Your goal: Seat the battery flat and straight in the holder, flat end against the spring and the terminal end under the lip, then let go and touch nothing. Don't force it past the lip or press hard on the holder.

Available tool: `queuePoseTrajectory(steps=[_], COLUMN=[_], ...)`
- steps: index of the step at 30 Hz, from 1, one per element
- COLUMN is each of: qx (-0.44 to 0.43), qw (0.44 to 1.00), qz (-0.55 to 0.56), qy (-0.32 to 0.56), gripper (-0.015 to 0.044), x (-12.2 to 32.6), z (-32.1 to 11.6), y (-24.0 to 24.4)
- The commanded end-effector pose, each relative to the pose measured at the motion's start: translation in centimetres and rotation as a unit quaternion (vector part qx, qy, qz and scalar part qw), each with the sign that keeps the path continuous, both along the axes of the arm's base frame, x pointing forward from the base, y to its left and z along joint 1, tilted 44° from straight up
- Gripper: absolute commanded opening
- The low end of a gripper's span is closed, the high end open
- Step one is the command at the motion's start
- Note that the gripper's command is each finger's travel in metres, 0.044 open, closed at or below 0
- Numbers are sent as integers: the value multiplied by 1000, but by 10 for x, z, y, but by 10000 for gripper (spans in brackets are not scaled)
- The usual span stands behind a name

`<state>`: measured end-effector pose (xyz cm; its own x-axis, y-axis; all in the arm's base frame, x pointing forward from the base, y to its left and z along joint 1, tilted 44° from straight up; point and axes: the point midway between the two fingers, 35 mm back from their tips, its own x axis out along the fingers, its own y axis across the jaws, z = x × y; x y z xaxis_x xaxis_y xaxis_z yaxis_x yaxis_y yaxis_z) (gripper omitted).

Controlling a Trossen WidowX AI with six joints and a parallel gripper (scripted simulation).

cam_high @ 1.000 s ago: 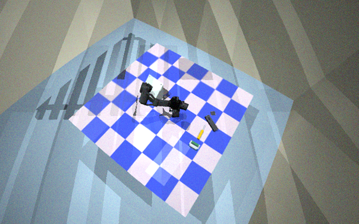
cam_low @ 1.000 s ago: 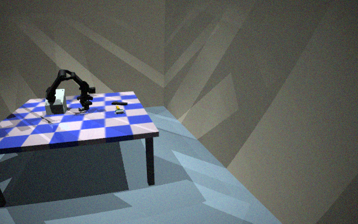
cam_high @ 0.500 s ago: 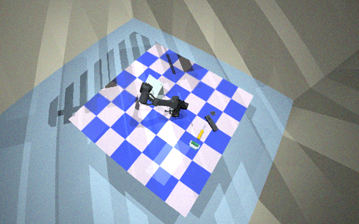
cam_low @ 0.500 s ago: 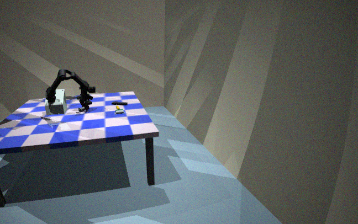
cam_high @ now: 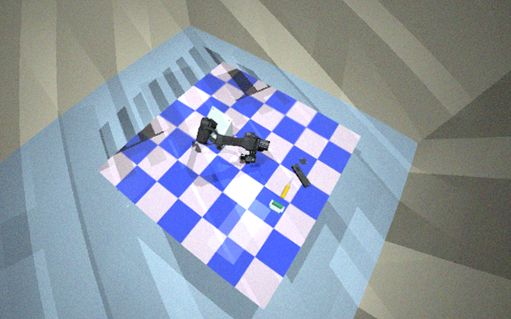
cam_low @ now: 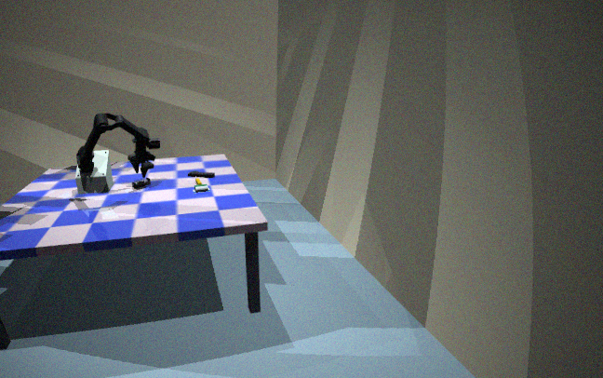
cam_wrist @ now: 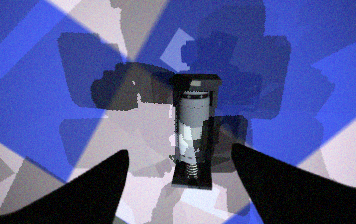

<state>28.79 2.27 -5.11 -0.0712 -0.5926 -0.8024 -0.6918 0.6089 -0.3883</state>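
The black holder (cam_wrist: 215, 107) (cam_low: 140, 183) stands on the checkered table. In the wrist view its lip (cam_wrist: 196, 80) is at the far end and its coil spring (cam_wrist: 192, 171) at the near end. The grey and white battery (cam_wrist: 194, 112) lies lengthwise inside, in line with the holder. Its near end is at the spring and its far end reaches the lip; how far it goes under the lip, and whether it is fully flat, I cannot tell. My gripper (cam_wrist: 180, 152) (cam_low: 140, 173) is open and above the holder, one finger on each side, apart from battery and holder.
A yellow-handled screwdriver (cam_high: 286, 191) (cam_low: 198, 182), a green and white item (cam_high: 276, 206) (cam_low: 201, 188), a long black bar (cam_high: 300, 175) (cam_low: 201, 174) and a small dark piece (cam_high: 303, 161) lie away from the arm. A pale box (cam_high: 222, 119) (cam_low: 102, 165) stands by the arm's base.
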Motion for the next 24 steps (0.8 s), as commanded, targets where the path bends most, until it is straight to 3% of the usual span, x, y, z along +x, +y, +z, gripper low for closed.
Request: queuePoseTrajectory(steps=[1,24], qx=[7,7], qw=[1000,1000], qz=[1,1], qy=[-15,-15], gripper=[425,440], x=[1,-1], z=[28,28], y=[26,28])
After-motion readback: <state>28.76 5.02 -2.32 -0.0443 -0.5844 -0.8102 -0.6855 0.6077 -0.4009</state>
